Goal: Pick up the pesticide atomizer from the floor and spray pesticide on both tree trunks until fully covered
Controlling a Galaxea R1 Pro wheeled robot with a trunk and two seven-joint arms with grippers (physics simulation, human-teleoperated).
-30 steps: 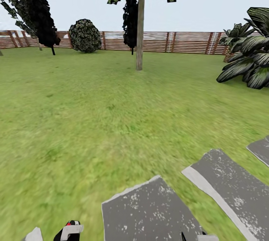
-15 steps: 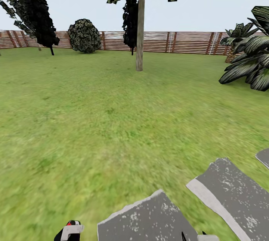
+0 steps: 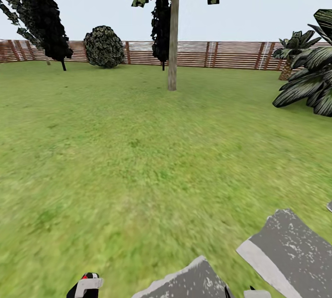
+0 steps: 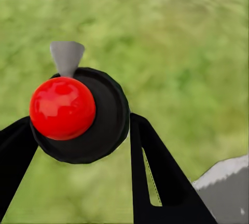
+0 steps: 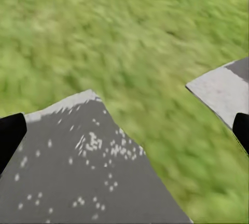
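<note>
The spray bottle (image 4: 78, 112) is gripped between the fingers of the left tool (image 4: 83, 146) at 7 o'clock, over grass. The right tool (image 5: 124, 130) is spread wide, empty, above the paving (image 5: 78, 167). The trunk (image 3: 172, 35) at 12 o'clock should be approached squarely, nozzle kept forward.

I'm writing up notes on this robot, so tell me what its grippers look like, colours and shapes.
Little of them shows. The left gripper has plain black jaws that are flat and tapering; one has a narrow slot cut through it. In the head view it appears as a black part with a pale grey piece. The right gripper shows two black fingertips with rounded ends. No cables or markings are visible.
</note>
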